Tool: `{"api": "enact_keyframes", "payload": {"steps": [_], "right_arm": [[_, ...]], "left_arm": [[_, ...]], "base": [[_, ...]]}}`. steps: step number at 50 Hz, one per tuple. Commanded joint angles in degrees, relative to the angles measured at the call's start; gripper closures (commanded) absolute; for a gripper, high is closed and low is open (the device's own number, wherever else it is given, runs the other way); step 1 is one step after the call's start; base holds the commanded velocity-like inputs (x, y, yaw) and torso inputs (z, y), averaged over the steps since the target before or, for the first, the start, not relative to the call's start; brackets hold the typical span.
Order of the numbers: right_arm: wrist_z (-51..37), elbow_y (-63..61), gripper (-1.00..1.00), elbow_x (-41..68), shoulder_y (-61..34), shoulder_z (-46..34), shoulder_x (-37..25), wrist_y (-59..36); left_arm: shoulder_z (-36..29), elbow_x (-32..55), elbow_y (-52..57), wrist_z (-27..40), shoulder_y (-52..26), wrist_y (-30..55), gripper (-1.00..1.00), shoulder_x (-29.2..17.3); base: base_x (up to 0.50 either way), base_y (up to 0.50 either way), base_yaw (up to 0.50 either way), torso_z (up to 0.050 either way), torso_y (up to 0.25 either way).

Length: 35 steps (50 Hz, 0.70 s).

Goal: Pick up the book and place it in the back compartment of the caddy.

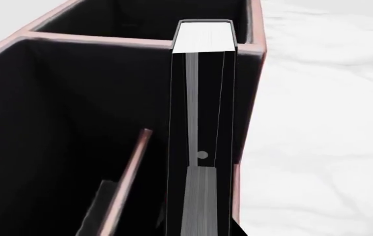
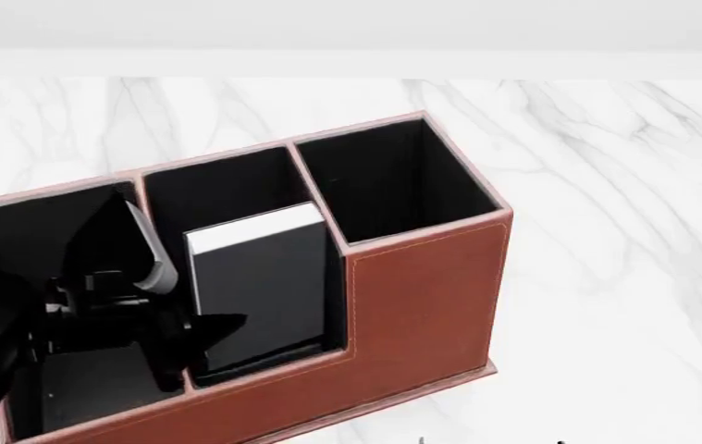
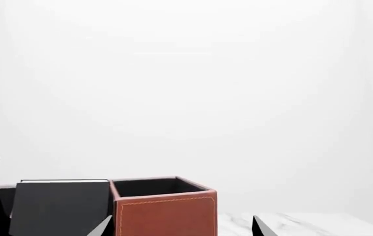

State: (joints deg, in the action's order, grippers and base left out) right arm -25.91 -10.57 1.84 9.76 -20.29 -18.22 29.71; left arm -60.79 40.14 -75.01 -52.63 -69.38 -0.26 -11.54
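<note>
Book stands upright in caddy's middle low-walled cell, leaning on its divider, top poking above the front wall. Left gripper beside it, fingers closed on both covers. Right gripper fingertips wide apart, empty, marble table beyond.

My left arm is glossy black all over, rounded at the joint, ending in an angular black pincer with pointed fingers.
</note>
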Motion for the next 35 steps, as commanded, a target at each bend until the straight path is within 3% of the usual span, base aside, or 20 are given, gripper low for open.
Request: {"api": "enact_keyframes", "payload": {"steps": [1,15,26,35], "right_arm": [[-0.26,-0.07,-1.00,0.10,0.04,-0.17,-0.19,0.07],[-0.52,-0.29,-1.00,0.12,-0.01,-0.44,-0.38,-0.28],[-0.64,0.34,-1.00,0.26,-0.37,-0.64,-0.45,-0.14],[-0.46,0.96,-1.00,0.83,-0.88,-0.94,-0.53,-0.19]], "left_arm": [[20.81,-13.61,0.04,-1.04,0.78,1.89,1.00,1.48],[36.06,-29.88,0.03,-2.59,1.14,3.99,1.00,2.46],[41.42,-36.05,0.03,-2.95,1.09,4.58,1.00,2.79],[42.25,-39.24,0.02,-2.70,1.49,6.23,1.00,3.43]], "base": [[0.00,0.00,0.00,0.000,0.000],[0.00,0.00,0.00,0.001,0.001],[0.00,0.00,0.00,0.000,0.002],[0.00,0.00,0.00,0.000,0.001]]}}
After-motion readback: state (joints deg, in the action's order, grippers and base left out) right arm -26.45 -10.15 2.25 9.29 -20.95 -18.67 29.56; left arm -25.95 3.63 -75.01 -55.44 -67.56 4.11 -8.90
